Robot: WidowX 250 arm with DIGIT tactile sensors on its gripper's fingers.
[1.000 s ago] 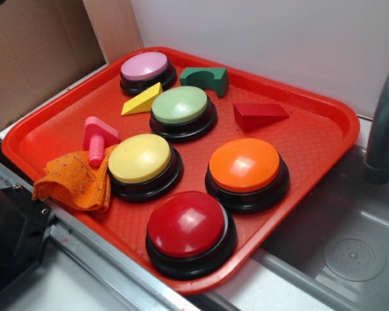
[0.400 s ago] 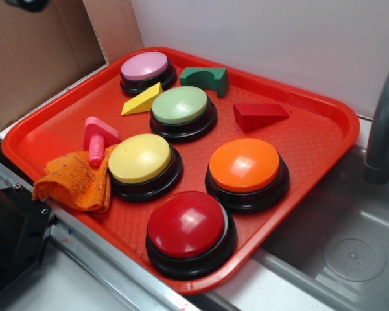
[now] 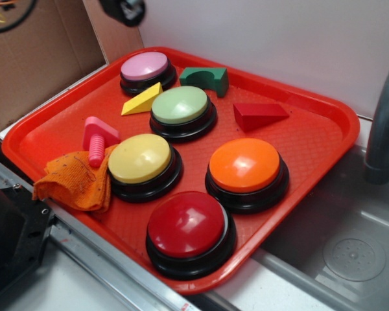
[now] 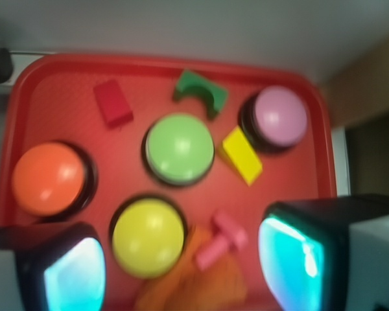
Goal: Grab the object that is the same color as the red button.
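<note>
The gripper, fingers spread and empty, has just entered the frame's upper left, high above the tray, with the red wedge untouched at upper right.

Exterior oblique from the front, wrist overhead, somewhat blurred, both sharing the tray.

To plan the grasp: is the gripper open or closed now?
Open. In the wrist view the gripper has its two fingers far apart, nothing between them, above the tray.
</note>
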